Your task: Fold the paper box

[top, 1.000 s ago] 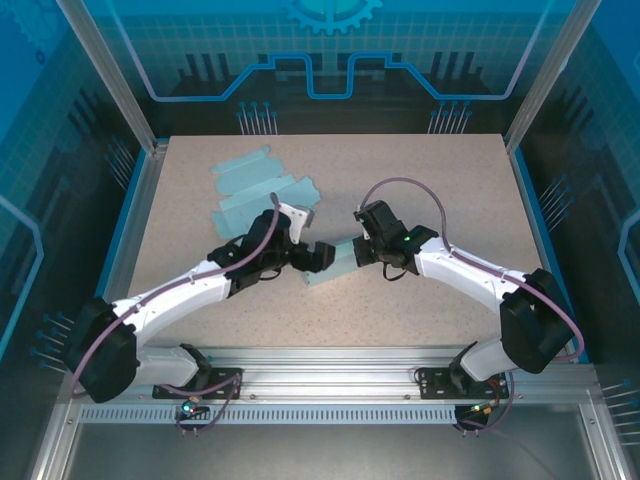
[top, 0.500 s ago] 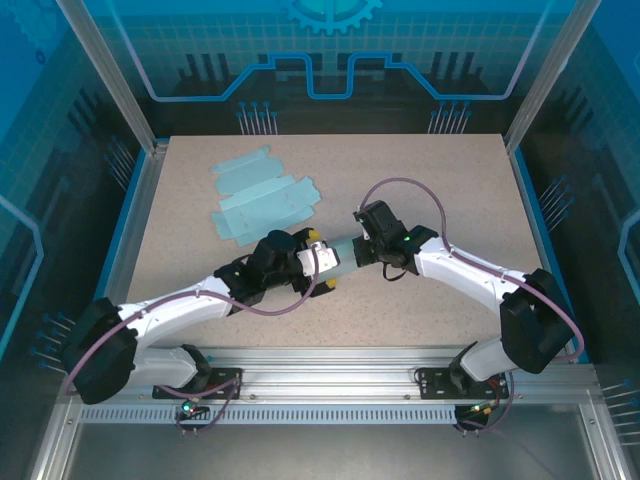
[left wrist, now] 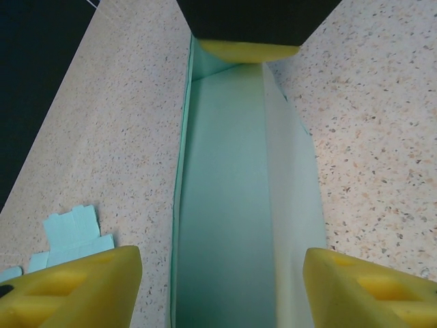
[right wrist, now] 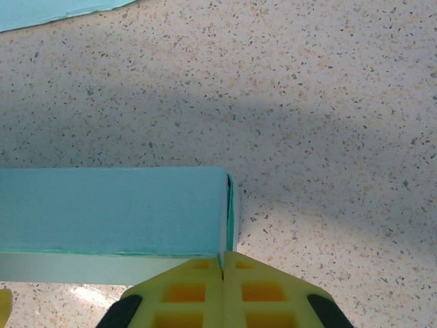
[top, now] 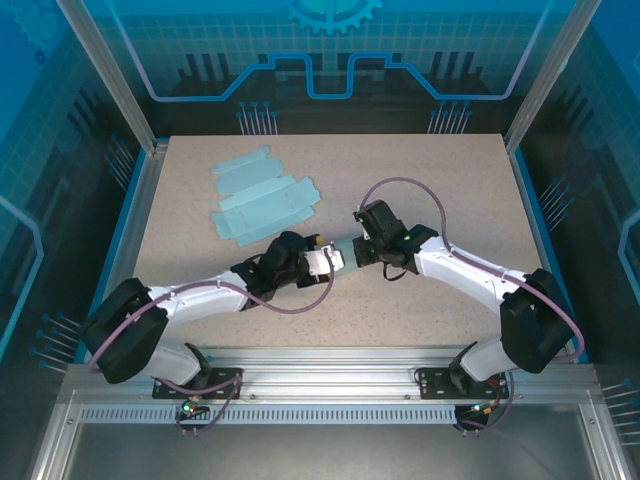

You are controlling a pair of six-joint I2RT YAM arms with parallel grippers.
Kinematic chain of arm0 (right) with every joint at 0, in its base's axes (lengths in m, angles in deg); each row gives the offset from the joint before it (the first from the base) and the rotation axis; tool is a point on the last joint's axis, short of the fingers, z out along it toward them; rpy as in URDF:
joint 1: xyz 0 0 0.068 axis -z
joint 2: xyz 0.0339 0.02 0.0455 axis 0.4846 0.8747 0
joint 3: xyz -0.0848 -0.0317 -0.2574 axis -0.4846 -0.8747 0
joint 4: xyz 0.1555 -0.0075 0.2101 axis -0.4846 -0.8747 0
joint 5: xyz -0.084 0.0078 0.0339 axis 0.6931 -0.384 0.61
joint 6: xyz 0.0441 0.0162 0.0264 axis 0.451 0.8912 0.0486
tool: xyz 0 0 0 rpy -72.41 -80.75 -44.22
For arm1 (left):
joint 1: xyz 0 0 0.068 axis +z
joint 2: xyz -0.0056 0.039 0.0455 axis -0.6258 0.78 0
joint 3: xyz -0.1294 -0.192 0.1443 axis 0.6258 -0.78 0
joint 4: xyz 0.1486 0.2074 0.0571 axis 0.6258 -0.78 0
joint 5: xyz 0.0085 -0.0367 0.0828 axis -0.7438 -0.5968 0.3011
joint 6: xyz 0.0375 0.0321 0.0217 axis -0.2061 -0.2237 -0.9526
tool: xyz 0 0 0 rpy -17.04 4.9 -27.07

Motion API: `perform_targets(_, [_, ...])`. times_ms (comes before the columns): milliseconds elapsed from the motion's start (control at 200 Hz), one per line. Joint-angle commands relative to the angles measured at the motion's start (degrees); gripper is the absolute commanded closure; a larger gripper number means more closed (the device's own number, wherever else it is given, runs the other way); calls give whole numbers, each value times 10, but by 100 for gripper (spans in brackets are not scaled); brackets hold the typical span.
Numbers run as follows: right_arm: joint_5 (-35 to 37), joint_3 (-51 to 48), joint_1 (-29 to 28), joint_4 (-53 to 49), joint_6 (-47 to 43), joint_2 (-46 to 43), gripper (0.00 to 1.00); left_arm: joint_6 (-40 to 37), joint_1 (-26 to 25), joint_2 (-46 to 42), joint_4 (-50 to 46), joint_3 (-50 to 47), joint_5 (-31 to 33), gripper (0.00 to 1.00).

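Left gripper (left wrist: pixel 222 283) swung to paper box (left wrist: pixel 225 198) end, jaws apart astride it; right gripper (right wrist: pixel 223 277) together.

I look down on a speckled beige table top (top: pixel 430 190) set inside an aluminium frame (top: pixel 100 70). Behind it stands a blue back panel (top: pixel 200 40) with a gear graphic (top: pixel 332 12). The light is even and soft.

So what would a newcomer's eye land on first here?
The half-folded teal paper box in the middle of the table, the right gripper pinching one end and the left gripper, jaws open, straddling the other. Next, the flat teal blanks lying far left.
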Motion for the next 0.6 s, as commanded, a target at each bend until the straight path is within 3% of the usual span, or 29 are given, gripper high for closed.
perform_targets(0, [-12, 7, -11, -32, 7, 12, 96, -12, 1, 14, 11, 10, 14, 35])
perform_targets(85, [-13, 7, -11, -33, 8, 12, 94, -12, 1, 21, 10, 9, 17, 37])
perform_targets(215, [-24, 11, -10, -37, 14, 7, 91, -8, 1, 34, 16, 10, 32, 67])
perform_targets(385, [-38, 18, -10, -46, 20, -19, 82, -3, 1, 45, 11, 16, 36, 73])
perform_targets(595, [-80, 21, 3, -49, 43, -70, 65, 4, 1, 53, 8, 20, 37, 73])
